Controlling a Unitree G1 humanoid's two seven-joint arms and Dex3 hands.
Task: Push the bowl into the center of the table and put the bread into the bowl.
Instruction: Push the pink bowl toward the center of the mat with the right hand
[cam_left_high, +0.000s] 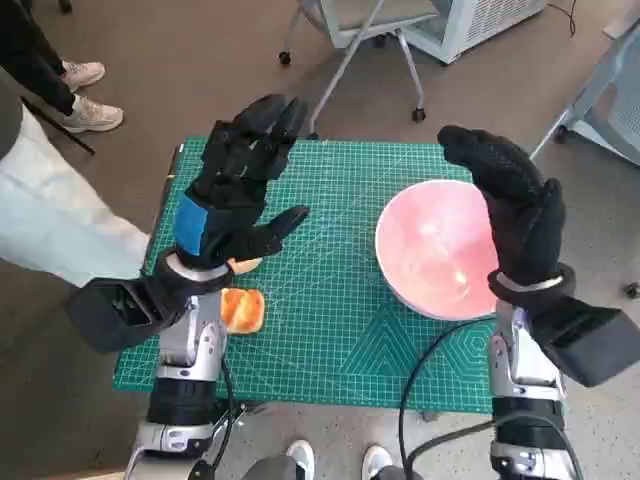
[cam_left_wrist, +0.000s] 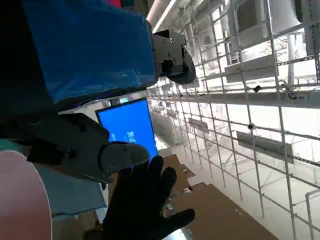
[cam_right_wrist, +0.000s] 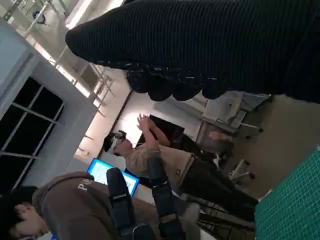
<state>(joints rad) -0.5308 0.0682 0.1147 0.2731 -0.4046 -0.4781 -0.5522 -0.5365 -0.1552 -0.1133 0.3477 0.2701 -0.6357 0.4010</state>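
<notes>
Your left hand (cam_left_high: 240, 190) sits closest in the head view, raised above the green cutting mat (cam_left_high: 330, 330) toward its 9 o'clock side, blue-taped back up, fingers spread apart and holding nothing. Your right hand (cam_left_high: 515, 210) is raised too, over the mat's 3 o'clock side, gloved fingers extended and apart, empty, poised above the right rim of the pink bowl (cam_left_high: 435, 250). That bowl rests on the mat at about 3 o'clock from the mat's middle, not centred. You'll find the bread (cam_left_high: 243, 310) on the mat toward 8 o'clock, just below your left wrist and well apart from the bowl; a second pale orange piece (cam_left_high: 245, 265) peeks out from under that wrist, too hidden to identify. A person's pale trouser leg (cam_left_high: 50, 220) and shoes (cam_left_high: 90, 115) show at 10 o'clock off the mat.

From the left wrist view you see the blue tape filling the 10 o'clock part, the black fingers (cam_left_wrist: 172, 55) open, and your gloved right hand (cam_left_wrist: 142, 200) spread at 6 o'clock. A curved pink edge (cam_left_wrist: 20, 200) sits at 8 o'clock, and a blue screen (cam_left_wrist: 127, 127) lies beyond.

In the right wrist view the glove (cam_right_wrist: 210, 45) bands the 12 o'clock edge; its fingers hardly show. A corner of the mat (cam_right_wrist: 295, 210) appears at 4 o'clock, and people (cam_right_wrist: 160, 160) show beyond it.
</notes>
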